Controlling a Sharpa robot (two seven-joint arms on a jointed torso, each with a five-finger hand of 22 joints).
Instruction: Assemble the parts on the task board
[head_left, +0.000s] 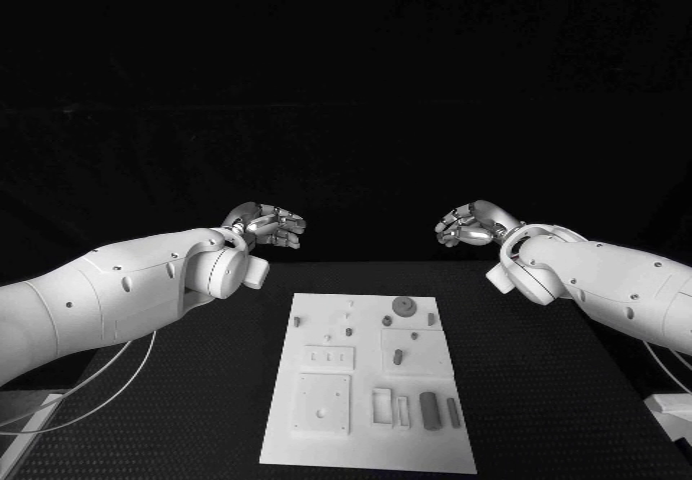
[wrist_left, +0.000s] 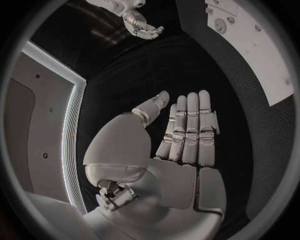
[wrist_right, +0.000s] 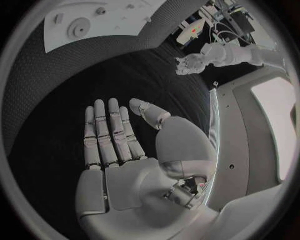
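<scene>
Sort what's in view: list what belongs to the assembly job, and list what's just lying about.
Belongs to the job:
- task board, white plate mid-table
- parts, small grey pieces on the board
- left robot hand, holding nothing, raised beyond the board
- right robot hand, holding nothing, likewise raised

Just lying about:
- black table
- white cable looping below the left arm

task board (head_left: 320, 340): white plate, flat, mid-table | parts (head_left: 430, 410): small grey pieces on it

one task board (head_left: 368, 455) — two hands, left hand (head_left: 265, 226) — right hand (head_left: 469, 226).
</scene>
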